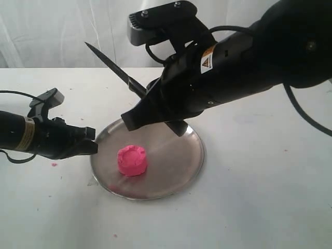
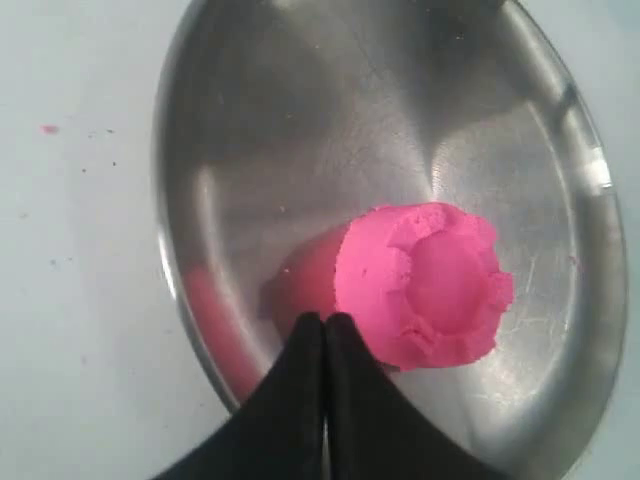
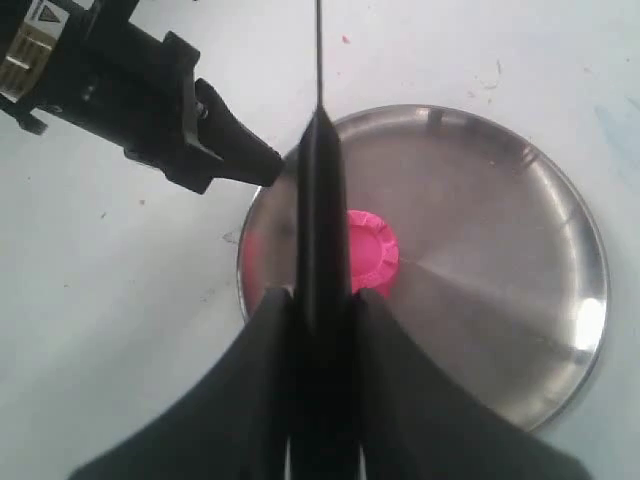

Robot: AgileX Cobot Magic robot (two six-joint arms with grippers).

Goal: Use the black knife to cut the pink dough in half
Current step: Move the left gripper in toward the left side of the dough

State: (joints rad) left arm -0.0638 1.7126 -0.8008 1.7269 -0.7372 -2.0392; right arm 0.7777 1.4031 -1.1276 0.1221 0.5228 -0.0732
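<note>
- The pink dough (image 1: 132, 160) is one whole round puck with a dimpled top. It lies inside the steel plate (image 1: 196, 136), off the plate's middle and toward the rim nearest the left arm.
- No cut shows in it, so the halving itself is not yet begun.
- The plate holds only the dough and a small pink crumb or two near its front rim; the rest of its surface is bare metal.
- The black knife (image 1: 110, 66) is already in hand. The right gripper (image 3: 322, 300) is clamped on its handle, a finger on either side.
- The blade is raised clear of the plate, its tip slanting up and away. In the right wrist view the handle lines up over the dough.
- What is left, as I judge it: bring the edge down across the puck's middle and press through to the plate.
- The left gripper (image 2: 325, 322) has its fingers pressed together and holds nothing. Its tips sit at the plate's near rim, close to the dough but apart from it.
- The white table (image 1: 259, 207) carries the plate near its middle, with a pink crumb (image 1: 53, 164) beside the left arm.
</note>
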